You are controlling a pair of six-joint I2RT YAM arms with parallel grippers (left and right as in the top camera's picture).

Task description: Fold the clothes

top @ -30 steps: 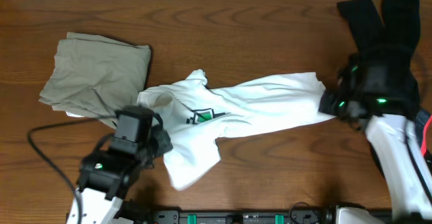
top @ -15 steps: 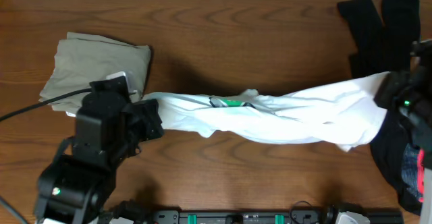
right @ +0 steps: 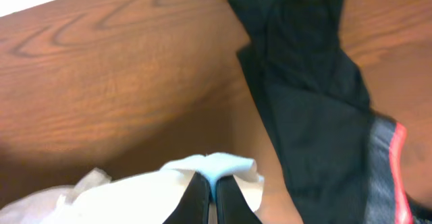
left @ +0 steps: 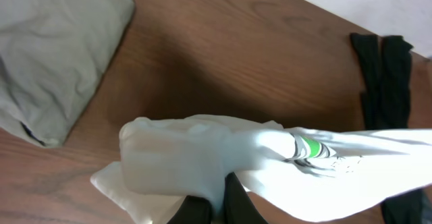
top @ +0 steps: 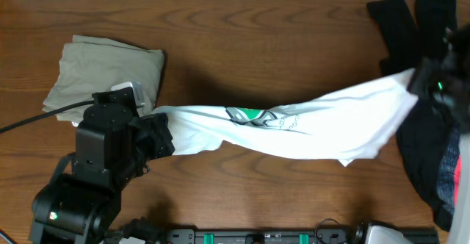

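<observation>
White T-shirt (top: 294, 126) pulled into twisted band across desk (top: 257, 31) middle, running left to right, shadow on wood behind it. Green logo (top: 253, 115) visible near band's centre.

Left gripper (top: 160, 130) clenched on shirt's left end, toward desk's front-left; left wrist view: dark fingers (left: 196, 214) pinching bunched white cloth.

Right gripper (top: 422, 82) clamped on shirt's right end near desk's right edge; right wrist view: fingers (right: 196, 200) closed on white fold.

Grey-olive garment (top: 103, 75) lying flat toward back-left corner, just beside left gripper.

Black garment (top: 418, 31) sprawled at back-right corner, trailing along right edge.
</observation>
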